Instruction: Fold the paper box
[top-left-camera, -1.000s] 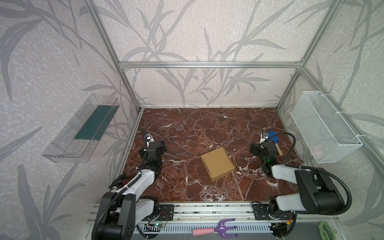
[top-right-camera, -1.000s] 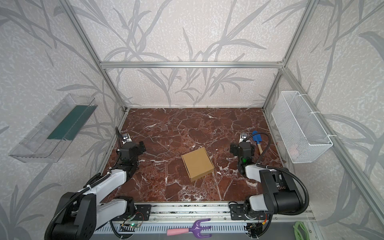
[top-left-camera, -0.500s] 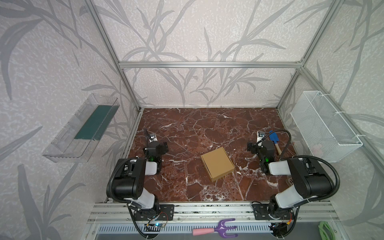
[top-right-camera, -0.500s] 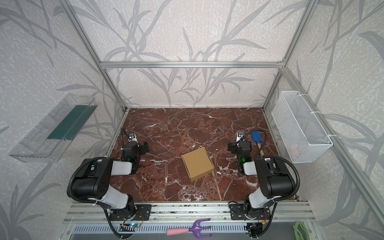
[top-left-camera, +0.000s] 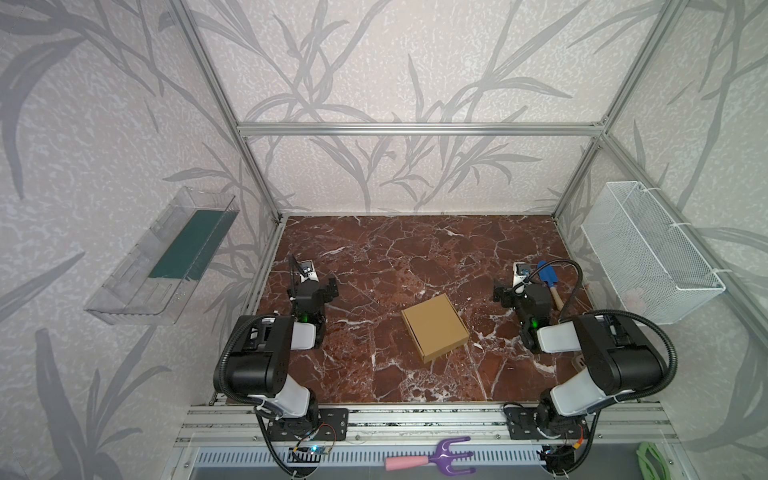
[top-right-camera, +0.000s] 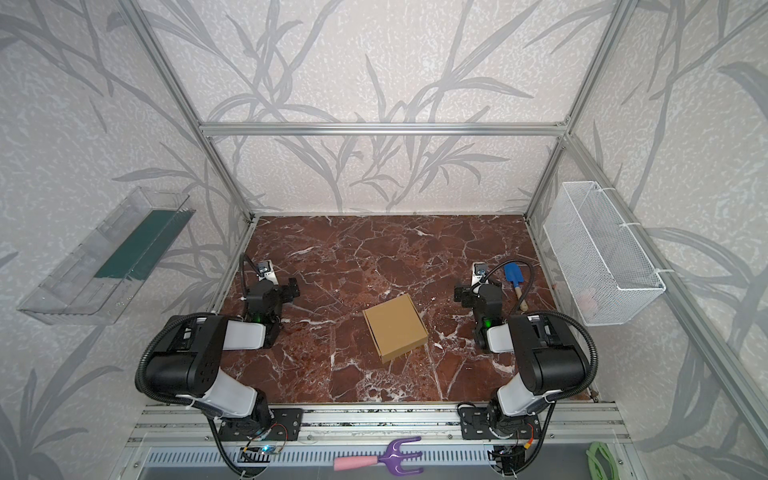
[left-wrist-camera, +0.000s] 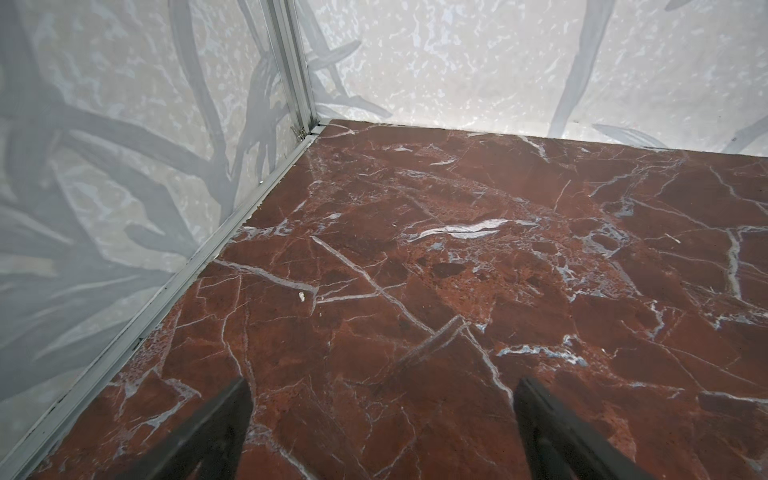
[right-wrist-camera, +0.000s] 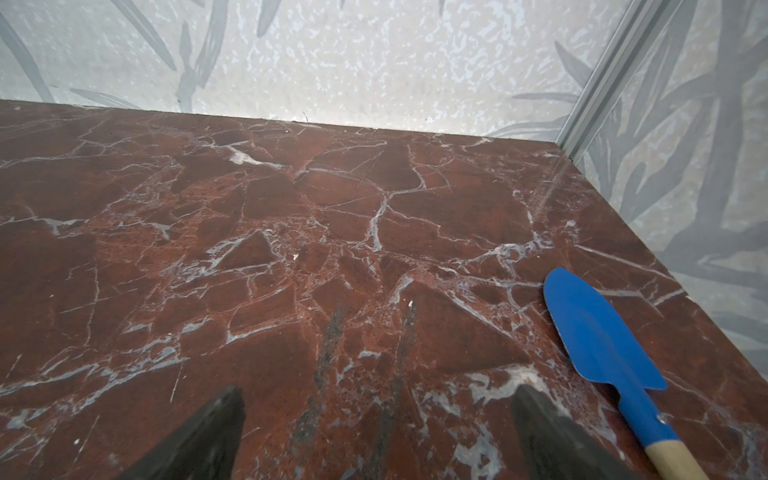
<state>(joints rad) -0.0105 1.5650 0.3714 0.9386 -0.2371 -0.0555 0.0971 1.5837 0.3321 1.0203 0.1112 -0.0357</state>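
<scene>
The red-brown, white-veined marble worktop (top-left-camera: 374, 257) carries a blue trowel (right-wrist-camera: 598, 332) with a pale wooden handle, lying flat near its right edge. A white wire basket (top-left-camera: 648, 257) hangs on the wall (top-left-camera: 706, 158) beyond that edge, a clear plastic tray (top-left-camera: 137, 291) beyond the left edge. A purple hand fork (top-left-camera: 436, 456) with a pink handle lies in front of the worktop.
</scene>
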